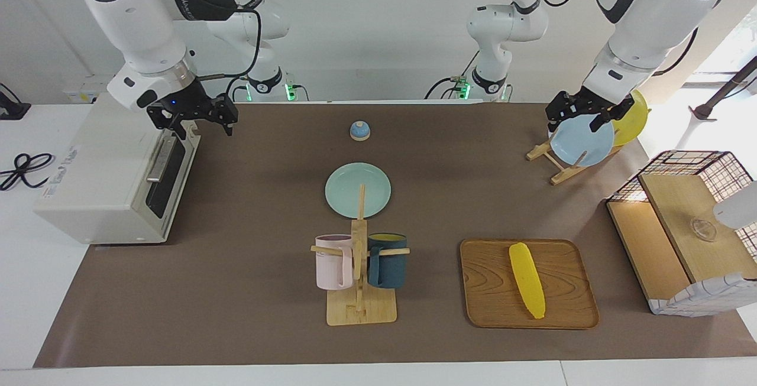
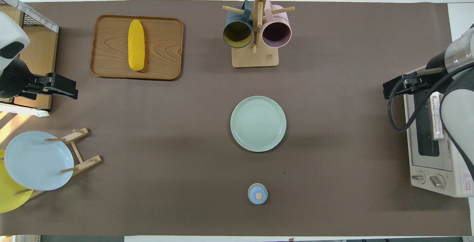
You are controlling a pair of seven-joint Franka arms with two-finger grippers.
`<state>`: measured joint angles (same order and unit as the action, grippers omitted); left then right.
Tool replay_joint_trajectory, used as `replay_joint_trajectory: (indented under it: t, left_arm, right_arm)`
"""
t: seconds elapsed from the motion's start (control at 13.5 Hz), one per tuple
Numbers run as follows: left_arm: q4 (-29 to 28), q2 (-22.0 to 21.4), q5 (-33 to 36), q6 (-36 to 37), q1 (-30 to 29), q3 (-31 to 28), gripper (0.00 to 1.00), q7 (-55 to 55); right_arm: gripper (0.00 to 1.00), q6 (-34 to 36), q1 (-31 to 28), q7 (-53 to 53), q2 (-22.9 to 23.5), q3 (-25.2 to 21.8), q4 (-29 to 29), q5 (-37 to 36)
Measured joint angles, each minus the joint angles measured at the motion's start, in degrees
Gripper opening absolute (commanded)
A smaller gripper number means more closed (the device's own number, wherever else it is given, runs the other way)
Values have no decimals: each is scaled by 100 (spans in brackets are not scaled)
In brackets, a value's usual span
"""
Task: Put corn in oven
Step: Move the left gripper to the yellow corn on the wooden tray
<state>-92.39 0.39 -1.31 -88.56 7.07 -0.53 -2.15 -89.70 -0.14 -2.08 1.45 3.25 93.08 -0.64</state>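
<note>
- The task is sitting at its very start: the corn [image 1: 527, 279] is lying untouched on the wooden tray [image 1: 568, 315], and the oven [image 1: 100, 185] is standing with its door shut, so neither the fetching nor the door-opening is done yet.
- The right gripper [image 1: 201, 121] is hanging in front of the oven door, short of the metal handle [image 1: 159, 158]; its fingers are spread wide and are holding nothing.
- By the look of it, this arm is being lined up for the door: the next move likely calls for reaching down to the handle, closing on it and swinging the door down.
- The left gripper [image 1: 582, 113] is hovering near the plate rack [image 1: 559, 164], off to the side of the blue plate [image 1: 582, 140]; its fingers are also standing fully apart and empty.
- The corn is lying well apart from both grippers, toward the left arm's end of the table, far closer to the left gripper than to the right one.
- For the pick-up, the left gripper would probably need to travel out over the tray, turn its fingers across the cob and come down around its middle.
</note>
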Motion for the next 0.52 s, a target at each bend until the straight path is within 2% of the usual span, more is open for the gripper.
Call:
replay_joint_trajectory:
  t: [0.52]
  left_arm:
    - [0, 0, -10, -68, 4, 6, 100, 0]
  right_arm:
    - [100, -15, 2, 0, 0, 1, -5, 0]
